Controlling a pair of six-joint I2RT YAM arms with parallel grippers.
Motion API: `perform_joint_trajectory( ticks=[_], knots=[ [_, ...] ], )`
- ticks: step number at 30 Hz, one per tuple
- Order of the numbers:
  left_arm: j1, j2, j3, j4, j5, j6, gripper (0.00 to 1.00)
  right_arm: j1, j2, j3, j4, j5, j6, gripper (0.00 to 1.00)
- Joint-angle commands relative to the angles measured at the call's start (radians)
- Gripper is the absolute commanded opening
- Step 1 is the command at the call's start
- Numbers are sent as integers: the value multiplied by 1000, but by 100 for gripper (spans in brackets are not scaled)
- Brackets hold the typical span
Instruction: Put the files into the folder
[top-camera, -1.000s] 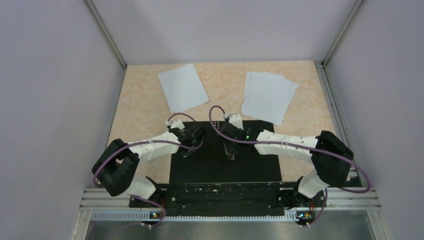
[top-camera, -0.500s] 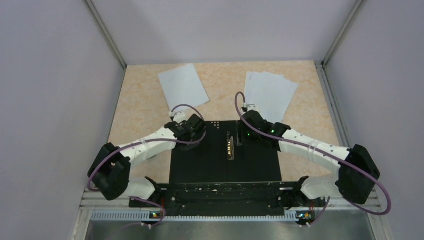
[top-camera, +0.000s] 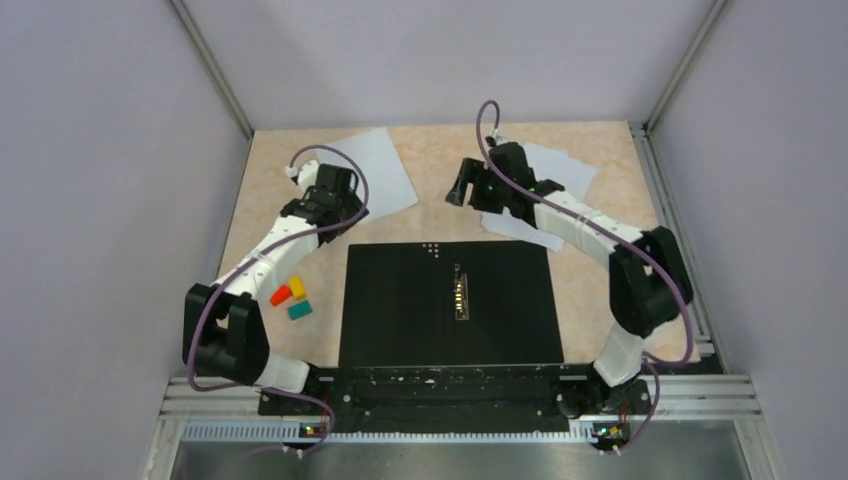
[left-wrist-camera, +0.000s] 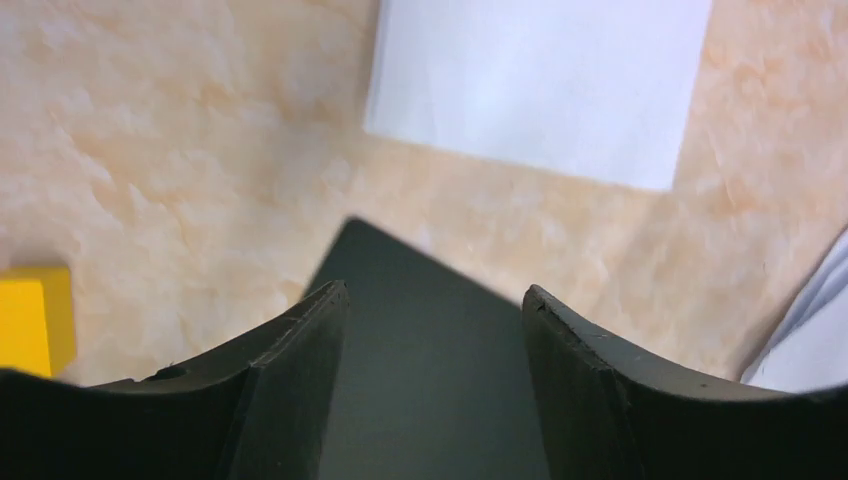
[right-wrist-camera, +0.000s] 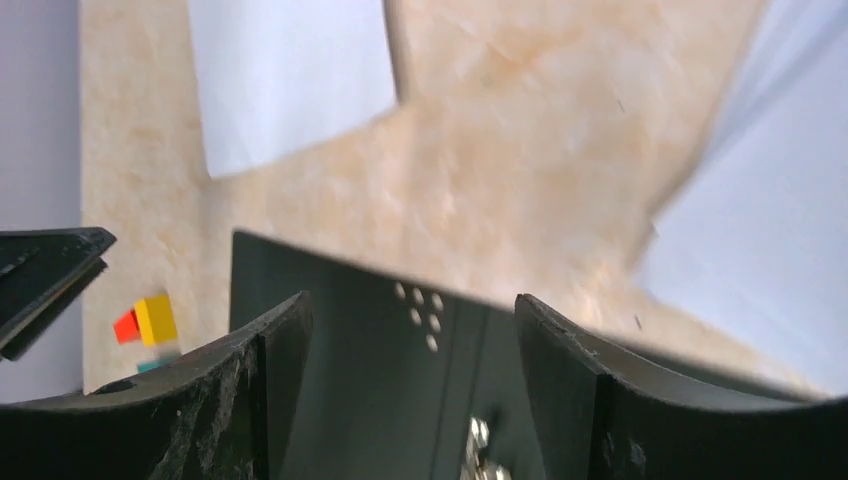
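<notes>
L fingers (left-wrist-camera: 290, 385) apart | R fingers (right-wrist-camera: 265, 395) apart | folder (top-camera: 400, 305) open flat | files (top-camera: 385, 178) beyond it

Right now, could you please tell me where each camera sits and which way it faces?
Top external: fixed above and behind the bases, looking down on table, folder, left arm and right arm.
Left wrist: on the raised left arm, looking down past the left gripper at the folder's corner and single file.
Right wrist: likewise past the right gripper, at folder and file stack.
Shared: both wrist views catch the single file and yellow block.
</notes>
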Motion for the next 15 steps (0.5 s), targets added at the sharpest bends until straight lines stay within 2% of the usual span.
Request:
perform_joint_trajectory(
  ticks=[1,7,12,15],
  knots=[
    [149,64,38,147,116,72,70,-15,184,214,97,-131,-42,73],
    [306,184,27,286,303,67,73,-24,490,513,47,-217,-87,74],
    [381,289,44,370,460,73,74,-26,699,729,-6,-293,-75,74],
    [404,379,100,351,514,84,74,-25,787,833,-41,-303,-74,75]
  ],
)
